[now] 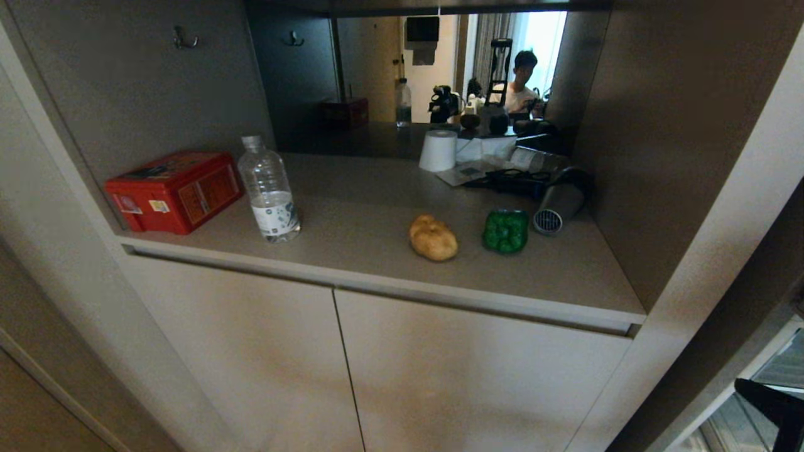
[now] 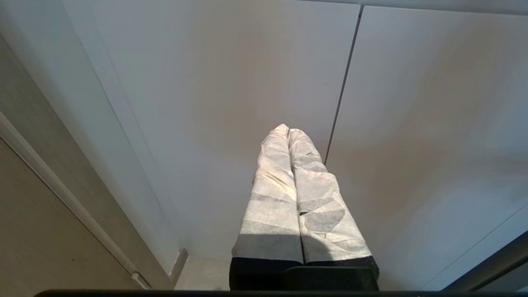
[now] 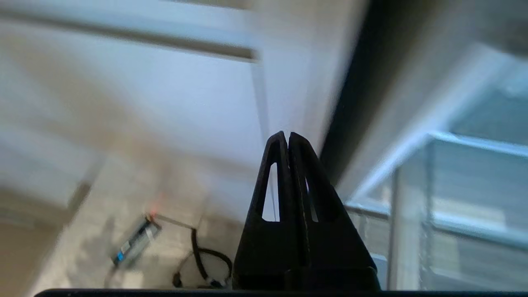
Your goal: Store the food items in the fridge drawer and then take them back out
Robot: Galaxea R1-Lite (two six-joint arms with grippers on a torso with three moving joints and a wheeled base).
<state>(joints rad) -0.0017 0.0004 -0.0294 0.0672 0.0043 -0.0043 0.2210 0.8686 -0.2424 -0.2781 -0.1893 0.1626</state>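
Note:
Two food items lie on the beige counter (image 1: 364, 220): a tan potato (image 1: 433, 237) and, to its right, a glossy green bell pepper (image 1: 505, 230). Neither gripper is near them. My right gripper (image 3: 287, 135) is shut and empty, low beside the cabinet, with the clear plastic fridge drawer (image 3: 474, 142) blurred just beyond it. A dark part of my right arm (image 1: 771, 403) shows at the bottom right corner of the head view. My left gripper (image 2: 288, 131), its fingers wrapped in white, is shut and empty, parked in front of the beige cabinet doors (image 2: 247, 82).
A red tin box (image 1: 174, 190) and a clear water bottle (image 1: 270, 191) stand at the counter's left. A paper roll (image 1: 438, 150), a hair dryer (image 1: 559, 204) and black cables sit at the back right. A mirror shows a person. A cable (image 3: 206, 260) lies on the floor.

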